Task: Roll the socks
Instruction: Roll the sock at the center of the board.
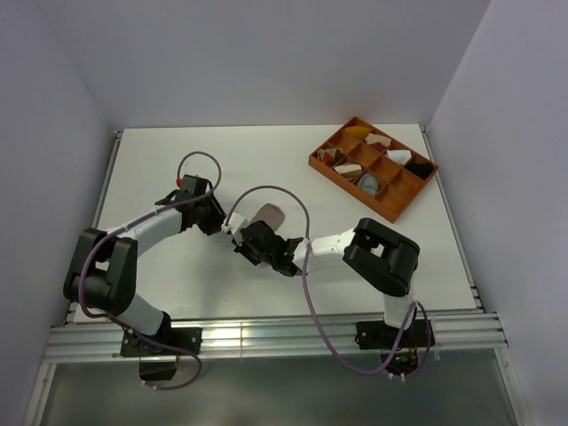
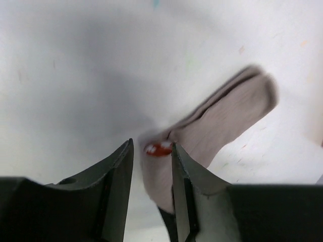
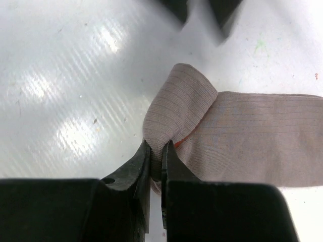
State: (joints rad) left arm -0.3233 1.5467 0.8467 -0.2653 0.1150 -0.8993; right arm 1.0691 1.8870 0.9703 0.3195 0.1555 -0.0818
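Note:
A pinkish-tan sock (image 1: 269,216) lies flat near the middle of the white table. In the right wrist view one end of the sock (image 3: 252,141) is folded over into a loop, and my right gripper (image 3: 156,146) is shut on that fold. My left gripper (image 2: 151,143) stands open just above the table. The sock's cuff end with its red and white stripe (image 2: 159,148) lies between the parted fingers, and the sock (image 2: 222,121) stretches away up and to the right. Seen from above, the left gripper (image 1: 232,224) and the right gripper (image 1: 248,232) meet at the sock's near end.
An orange divided tray (image 1: 349,188) with small cloth bundles sits at the back right. Both arms' cables loop over the table's middle. White walls close in the back and both sides.

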